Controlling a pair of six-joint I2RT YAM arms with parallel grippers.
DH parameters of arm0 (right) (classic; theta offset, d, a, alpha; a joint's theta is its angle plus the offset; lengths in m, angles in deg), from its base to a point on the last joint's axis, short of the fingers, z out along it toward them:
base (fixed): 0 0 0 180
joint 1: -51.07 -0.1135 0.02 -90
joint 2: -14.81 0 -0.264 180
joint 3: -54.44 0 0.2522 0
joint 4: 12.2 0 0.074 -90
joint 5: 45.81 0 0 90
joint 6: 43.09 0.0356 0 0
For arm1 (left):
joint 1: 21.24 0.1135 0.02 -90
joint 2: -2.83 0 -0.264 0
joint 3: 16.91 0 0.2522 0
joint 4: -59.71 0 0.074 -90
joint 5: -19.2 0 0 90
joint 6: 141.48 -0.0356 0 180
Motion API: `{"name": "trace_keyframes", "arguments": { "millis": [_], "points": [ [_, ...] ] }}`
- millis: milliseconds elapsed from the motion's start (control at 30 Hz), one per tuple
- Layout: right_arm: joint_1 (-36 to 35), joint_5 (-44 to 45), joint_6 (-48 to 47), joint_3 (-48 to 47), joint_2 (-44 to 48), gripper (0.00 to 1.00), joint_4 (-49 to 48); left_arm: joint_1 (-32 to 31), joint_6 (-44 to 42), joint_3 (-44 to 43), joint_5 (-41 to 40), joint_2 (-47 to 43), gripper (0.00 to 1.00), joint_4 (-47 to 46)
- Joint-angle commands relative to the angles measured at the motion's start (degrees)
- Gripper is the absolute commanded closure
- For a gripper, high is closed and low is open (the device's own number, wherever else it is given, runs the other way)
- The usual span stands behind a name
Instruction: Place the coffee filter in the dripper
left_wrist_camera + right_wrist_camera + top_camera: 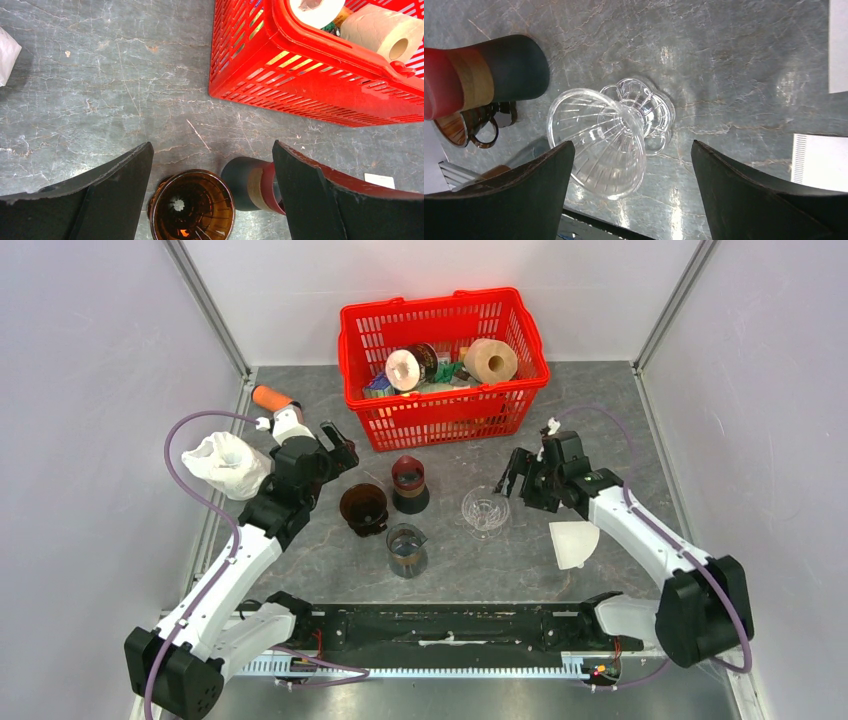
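Observation:
A white paper coffee filter (pixel 574 543) lies flat on the table at the right, beside my right forearm. A clear glass dripper (pixel 486 512) stands at the centre; in the right wrist view (pixel 599 140) it sits just ahead of the left finger. An amber dripper (pixel 364 507) stands left of centre and shows between my left fingers (pixel 192 207). My right gripper (pixel 513 480) (pixel 632 145) is open and empty, just above and right of the clear dripper. My left gripper (pixel 338 456) (pixel 212 147) is open and empty above the amber dripper.
A red-and-black dripper-shaped pot (pixel 408 483) stands between the two drippers. A glass measuring cup (pixel 406 550) stands in front. A red basket (pixel 443 412) with paper rolls is at the back. A white bag (pixel 228 465) and an orange item (pixel 270 398) lie far left.

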Motion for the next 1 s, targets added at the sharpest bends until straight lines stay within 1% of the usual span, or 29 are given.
{"name": "trace_keyframes", "arguments": {
  "millis": [0, 100, 200, 267, 433, 567, 733, 933, 967],
  "points": [
    [-0.45, -1.12, 3.22, -0.7, -4.29, 0.08, -4.5, 0.31, -1.76, -0.58, -0.82, -0.52, 0.04, -1.52],
    [-0.63, -1.72, 3.62, -0.49, -6.05, 0.14, -4.47, 0.3, -1.98, -0.94, -2.42, -0.29, 0.04, -0.72],
    [-0.87, -1.87, 3.63, 0.53, -7.14, 0.19, -5.14, 0.29, -1.87, -0.94, -2.18, -0.32, 0.04, -0.89],
    [-1.15, -1.76, 4.16, 1.52, -7.33, 0.26, -6.46, 0.31, -1.76, -0.77, -1.73, -0.28, 0.04, -1.27],
    [-1.5, -1.56, 5.0, 2.22, -8.7, 0.38, -7.12, 0.27, -1.76, -0.82, -2.28, 0.47, 0.04, -1.47],
    [-1.95, -1.66, 5.05, 2.4, -8.99, 0.51, -7.75, 0.29, -1.52, -1.31, -2.17, 0.72, 0.04, -0.58],
    [-2.39, -2.56, 3.36, 1.27, -9.56, 0.58, -7.01, 0.31, -1.32, -1.02, -2.19, 0.47, 0.04, -0.9],
    [-2.72, -3.4, 1.93, 1.04, -9.82, 0.73, -6.91, 0.29, -1.15, -1.29, -2.68, 0.8, 0.04, -0.39],
    [-2.68, -4.03, 1.5, 0.76, -9.98, 0.74, -6.86, 0.28, -0.99, -1.29, -2.83, 0.84, 0.04, -0.37]
  ]
}}
